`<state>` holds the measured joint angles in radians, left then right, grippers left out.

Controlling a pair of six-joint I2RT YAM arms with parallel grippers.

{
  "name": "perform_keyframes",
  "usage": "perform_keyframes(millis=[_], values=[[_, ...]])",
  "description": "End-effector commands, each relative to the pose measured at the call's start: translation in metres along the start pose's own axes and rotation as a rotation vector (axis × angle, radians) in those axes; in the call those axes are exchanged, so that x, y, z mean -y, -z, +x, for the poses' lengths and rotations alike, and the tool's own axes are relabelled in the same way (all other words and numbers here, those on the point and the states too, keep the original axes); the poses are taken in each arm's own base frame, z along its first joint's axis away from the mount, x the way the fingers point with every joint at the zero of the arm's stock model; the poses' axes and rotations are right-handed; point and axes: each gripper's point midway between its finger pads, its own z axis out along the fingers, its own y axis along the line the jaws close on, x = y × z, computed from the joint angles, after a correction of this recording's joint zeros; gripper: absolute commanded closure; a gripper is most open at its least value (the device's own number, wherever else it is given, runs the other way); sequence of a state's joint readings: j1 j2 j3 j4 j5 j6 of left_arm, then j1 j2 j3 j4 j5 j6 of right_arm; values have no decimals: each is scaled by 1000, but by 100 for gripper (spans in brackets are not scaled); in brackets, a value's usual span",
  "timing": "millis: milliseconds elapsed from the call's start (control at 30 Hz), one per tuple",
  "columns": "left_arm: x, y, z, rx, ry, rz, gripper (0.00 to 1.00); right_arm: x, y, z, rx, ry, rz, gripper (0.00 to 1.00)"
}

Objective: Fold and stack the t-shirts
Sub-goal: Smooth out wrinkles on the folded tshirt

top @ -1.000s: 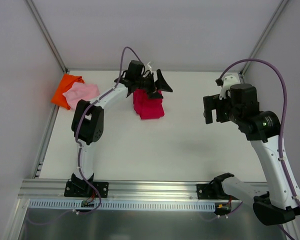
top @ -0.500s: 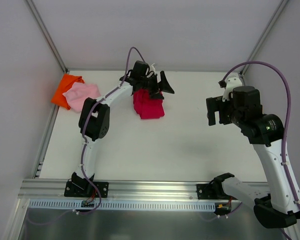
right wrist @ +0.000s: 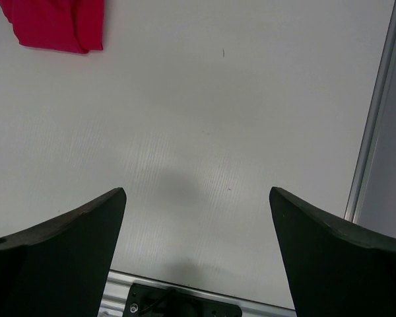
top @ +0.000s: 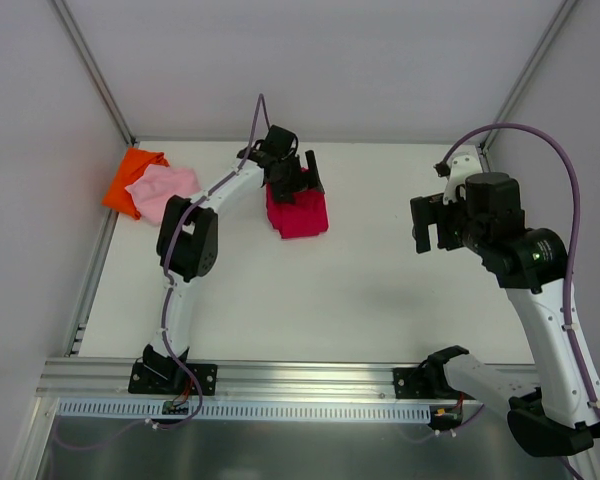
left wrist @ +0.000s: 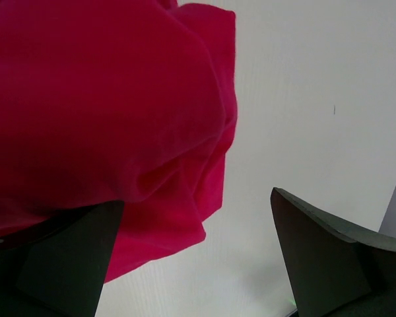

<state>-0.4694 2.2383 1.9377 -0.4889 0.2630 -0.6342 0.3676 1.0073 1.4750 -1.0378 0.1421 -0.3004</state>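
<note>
My left gripper (left wrist: 197, 198) stands open at the crimson shirt (left wrist: 99, 112), cloth against one finger; I judge lifting away may snag it and undo the fold.

White worktop (top: 360, 280) lies open right of the bunched crimson cloth shirt (top: 300, 215); the folded bright orange shirt (top: 130, 175) and light pink shirt (top: 165, 188) crowd the far-left corner.

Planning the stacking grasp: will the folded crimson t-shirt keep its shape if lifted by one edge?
Probably not. The crimson t-shirt bulges in soft rounded folds with loose edges, so it looks floppy and would likely sag open. Pushed across the table, it may bunch rather than slide whole.
</note>
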Motion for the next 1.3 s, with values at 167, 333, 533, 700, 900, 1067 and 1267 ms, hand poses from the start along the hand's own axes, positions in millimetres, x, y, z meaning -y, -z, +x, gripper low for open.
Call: perform_keyframes(millis=[167,333,533,700,900,1067,1267], values=[[-39,18,-29,67,21,-144,4,-8,14,-3,37,16,-56,3],[-54,7,-36,46,63,-161,3,-12,15,0,29,14,-79,4],[-79,2,-29,-11,131,-220,3,-12,20,2,33,14,-85,4],[-82,10,-35,9,141,-226,2,-14,21,4,28,13,-98,3],[-99,6,-27,-54,206,-248,1,-17,24,5,36,14,-111,4],[-97,15,-23,-55,196,-217,1,-18,24,8,37,12,-120,3],[-61,63,-58,101,136,-143,1,-21,21,12,32,14,-136,4]])
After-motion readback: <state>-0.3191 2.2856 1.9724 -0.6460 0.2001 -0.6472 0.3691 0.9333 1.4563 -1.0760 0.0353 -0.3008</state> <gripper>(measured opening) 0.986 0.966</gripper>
